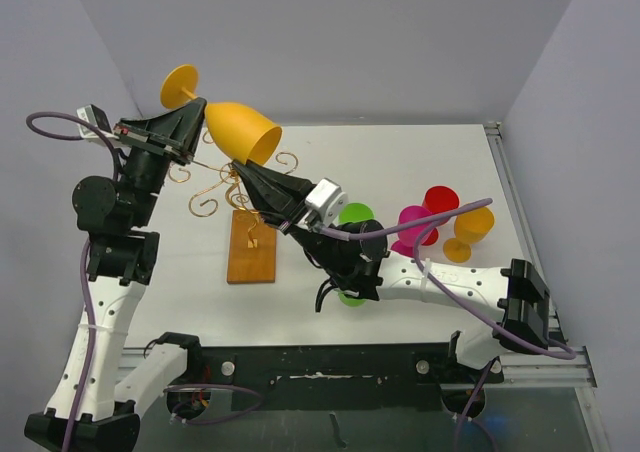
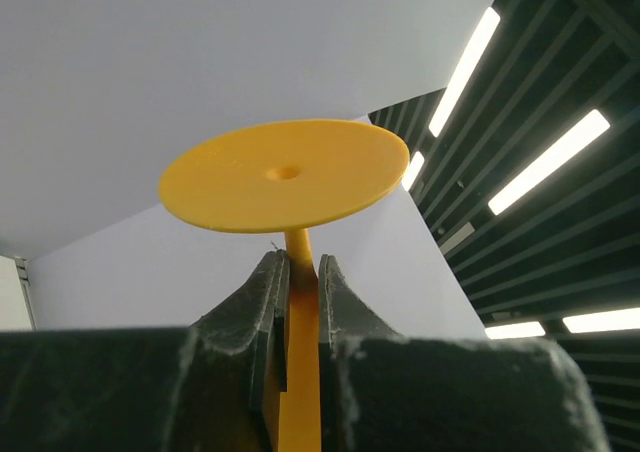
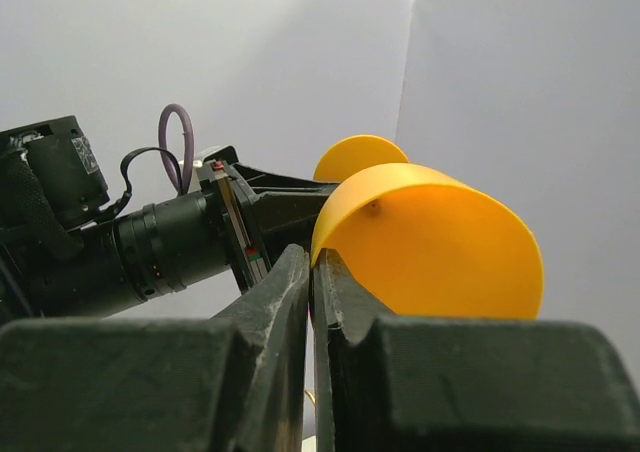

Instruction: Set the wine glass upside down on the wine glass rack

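A yellow wine glass (image 1: 243, 132) is held in the air, tilted, foot up-left and bowl opening down-right, above the wine glass rack. My left gripper (image 1: 200, 112) is shut on its stem (image 2: 300, 312) just below the round foot (image 2: 285, 172). My right gripper (image 1: 238, 167) is shut on the bowl's rim; its jaws pinch the thin wall (image 3: 440, 242) in the right wrist view. The wine glass rack (image 1: 215, 187) is gold wire with curled arms on a brown wooden base (image 1: 251, 247), directly under the glass.
A green glass (image 1: 355, 215) stands beside the right arm. A magenta (image 1: 412, 227), a red (image 1: 440, 202) and an orange glass (image 1: 472, 227) stand in a group at the right. White walls enclose the table.
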Controlling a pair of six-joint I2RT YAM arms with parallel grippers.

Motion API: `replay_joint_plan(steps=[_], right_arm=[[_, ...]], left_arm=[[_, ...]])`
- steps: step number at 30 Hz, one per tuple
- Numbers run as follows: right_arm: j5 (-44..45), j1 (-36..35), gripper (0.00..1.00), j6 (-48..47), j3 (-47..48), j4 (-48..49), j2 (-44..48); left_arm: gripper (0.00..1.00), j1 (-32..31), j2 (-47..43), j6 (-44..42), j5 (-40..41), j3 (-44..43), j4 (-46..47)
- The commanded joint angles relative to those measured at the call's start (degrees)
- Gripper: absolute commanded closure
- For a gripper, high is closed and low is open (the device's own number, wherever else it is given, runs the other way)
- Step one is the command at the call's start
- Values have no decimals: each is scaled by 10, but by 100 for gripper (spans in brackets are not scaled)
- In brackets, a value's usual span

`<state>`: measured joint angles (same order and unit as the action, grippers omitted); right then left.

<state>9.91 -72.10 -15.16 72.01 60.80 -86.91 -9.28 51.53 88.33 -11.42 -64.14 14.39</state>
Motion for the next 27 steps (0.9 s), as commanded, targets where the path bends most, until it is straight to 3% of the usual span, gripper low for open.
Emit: replay_joint_plan(steps=[1,8,14,21,27], right_arm=[[0,-6,93,23,9,38,5],[28,-6,69,52,3,8,31],[65,-5,48,77,-48,-5,85],[98,-5,40,102,-83,-55,141],[116,-2,38,109,-103,-86,178]], left_arm=[[100,-2,-8,-18,-9,-6,44],[100,4,11,-42,-23,-29,43],[100,26,50,-132,-41,-107,-1],[100,70,102,-268,-74,-216,-74],[100,85,153,-451,-61,-318,-195]])
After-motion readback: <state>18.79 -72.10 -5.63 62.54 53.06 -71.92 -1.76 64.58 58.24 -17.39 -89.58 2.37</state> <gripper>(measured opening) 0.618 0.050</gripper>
